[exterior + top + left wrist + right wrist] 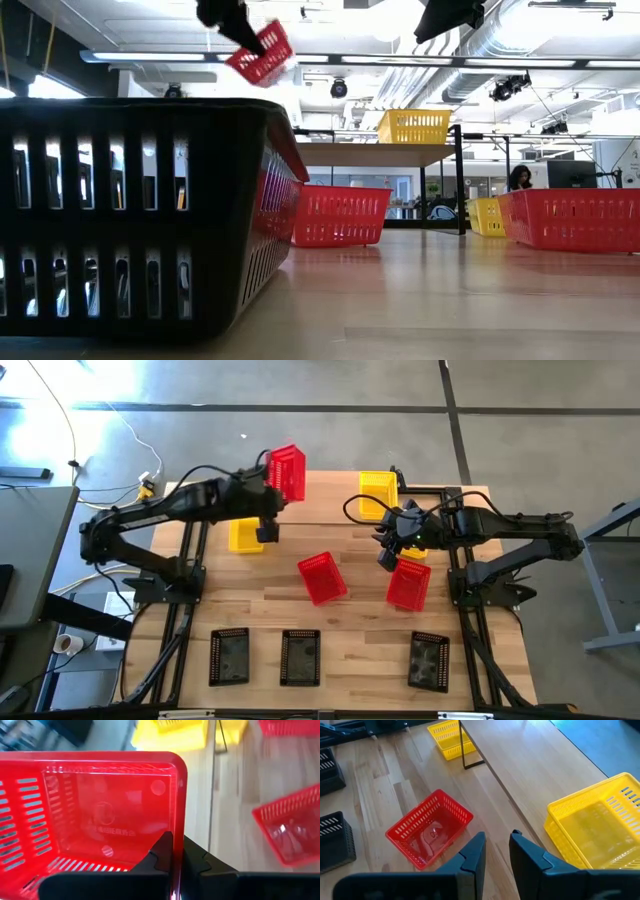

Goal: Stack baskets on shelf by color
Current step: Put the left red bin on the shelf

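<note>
The left gripper point(268, 500) is pinched on the rim of a red basket point(287, 471), fingers pressed against either face of one wall (the left wrist view shows the wall clamped between the two dark fingers point(162, 855)). This basket is carried in the air above the far left part of the shelf point(330, 488); it is tipped on its side, and in the high view its long axis runs from the near to the far edge of the table. In the low view the same basket hangs tilted near the ceiling line. A yellow basket point(377, 493) stands upright on the right part of the shelf top, long axis also near-to-far. The right gripper point(392, 540) hovers just in front of the shelf with its fingers apart by a narrow gap and nothing between them. Below it, on the table point(350, 620), lie a second red basket point(409, 582) and, towards the centre, a third red basket point(322, 578), both skewed diagonally. Another yellow basket point(246, 536) sits on the table under the left arm. Three black baskets point(299, 657) stand in a row along the near edge.
</note>
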{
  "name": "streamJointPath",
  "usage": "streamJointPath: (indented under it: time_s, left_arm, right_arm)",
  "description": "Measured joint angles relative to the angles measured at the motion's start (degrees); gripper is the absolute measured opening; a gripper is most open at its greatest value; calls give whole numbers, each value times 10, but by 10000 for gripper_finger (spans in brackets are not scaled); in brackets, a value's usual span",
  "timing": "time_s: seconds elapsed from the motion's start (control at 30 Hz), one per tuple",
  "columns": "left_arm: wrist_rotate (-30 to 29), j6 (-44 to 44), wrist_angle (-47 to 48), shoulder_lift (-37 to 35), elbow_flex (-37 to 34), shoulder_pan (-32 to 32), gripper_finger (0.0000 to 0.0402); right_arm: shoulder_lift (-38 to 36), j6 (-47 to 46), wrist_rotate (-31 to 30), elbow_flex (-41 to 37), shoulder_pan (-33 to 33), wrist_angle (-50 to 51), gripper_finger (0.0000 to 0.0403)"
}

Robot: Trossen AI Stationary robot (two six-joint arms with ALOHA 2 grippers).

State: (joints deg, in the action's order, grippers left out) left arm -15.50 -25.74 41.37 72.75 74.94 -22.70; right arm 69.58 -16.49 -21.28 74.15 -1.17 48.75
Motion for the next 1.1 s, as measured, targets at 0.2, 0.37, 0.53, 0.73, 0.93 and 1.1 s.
streamJointPath:
  time_s: [0.2,0.37,0.53,0.73,0.93,1.1]
  left_arm:
    - [33,7,23,45,0,-14,0]
    - [35,15,26,81,0,-17,0]
    - [31,16,46,102,0,-17,0]
    - [12,3,73,111,0,-23,0]
    - [14,-12,78,111,11,-42,0]
    - [40,-21,91,111,58,-60,0]
  right_arm:
    - [0,0,0,0,0,4,74]
    - [0,0,0,0,0,4,74]
    - [0,0,0,0,0,4,74]
    - [0,0,0,0,0,4,74]
    - [0,16,0,0,0,4,74]
    - [0,24,0,0,2,3,74]
